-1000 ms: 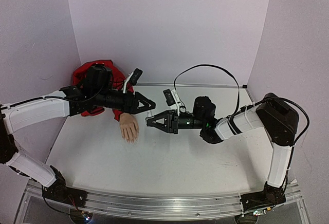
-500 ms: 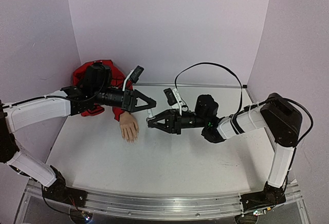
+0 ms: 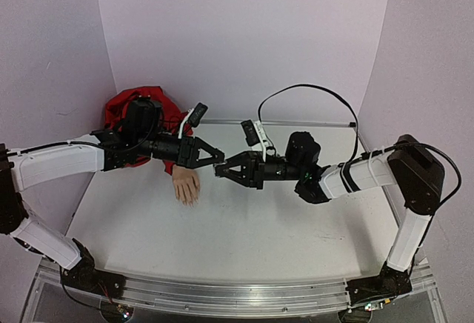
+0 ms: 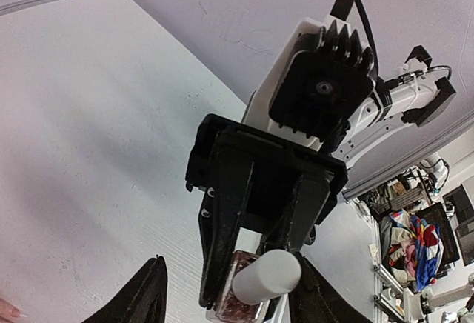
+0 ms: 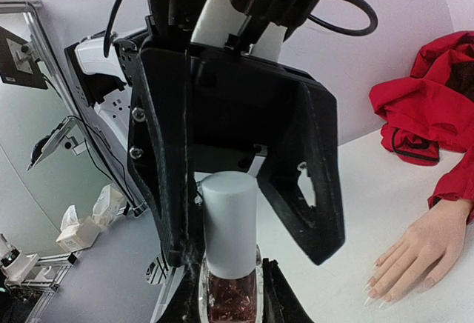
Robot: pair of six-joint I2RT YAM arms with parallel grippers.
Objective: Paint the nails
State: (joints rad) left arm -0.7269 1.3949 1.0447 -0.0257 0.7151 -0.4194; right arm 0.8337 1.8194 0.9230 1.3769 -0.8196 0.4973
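Note:
The mannequin hand [image 3: 185, 186] lies palm down on the white table, its red sleeve [image 3: 141, 108] bunched at the back left. Its pale nails [image 5: 375, 290] show in the right wrist view. My right gripper [image 3: 222, 174] is shut on the glass body of a small polish bottle [image 5: 231, 293] and holds it in the air to the right of the hand. The bottle's white cap [image 5: 229, 223] points at my left gripper [image 3: 220, 160]. That gripper is open, with its fingers on either side of the cap [image 4: 266, 277], one finger close against it.
Purple walls close in the table [image 3: 222, 234] at the back and on both sides. A black cable [image 3: 311, 93] loops above my right arm. The metal rail [image 3: 222, 293] runs along the near edge.
My left gripper and my right gripper with the bottle have moved a little closer together. They now meet tip to tip, the cap between the left fingers.

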